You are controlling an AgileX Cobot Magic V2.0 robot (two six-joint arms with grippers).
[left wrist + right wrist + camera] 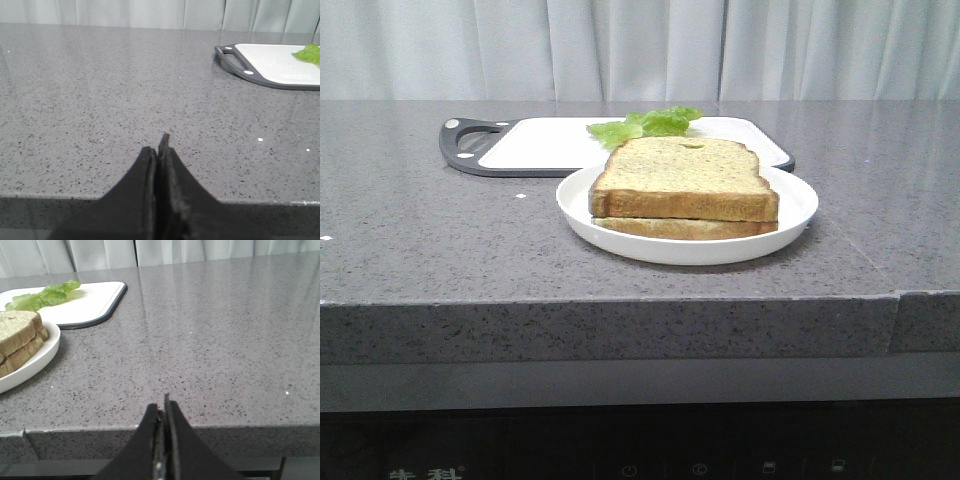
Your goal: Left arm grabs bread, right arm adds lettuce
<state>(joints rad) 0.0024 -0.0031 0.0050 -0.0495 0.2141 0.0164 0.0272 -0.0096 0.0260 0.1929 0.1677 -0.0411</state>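
— Nearest? Both at the counter's front edge: black pointed left gripper (159, 150) and right gripper (163, 407), fingers pressed together, holding nothing.

— Beyond? Thick speckled tan bread (682, 181) stacked atop thinner slice (685, 228) on round white plate (800, 215); ruffled green lettuce (645, 124) farther, on white cutting board (545, 145). Nothing begun; likely next: open left, reach bread.

The bread (682, 178) is coloured speckled tan, edged with golden-brown crust. A plain white plate (790, 216) is seen beneath it. At 12 o'clock, bright-green lettuce (646, 125) is shown on a white cutting board (545, 145) rimmed in dark grey. The countertop (430, 235) is patterned in speckled grey.
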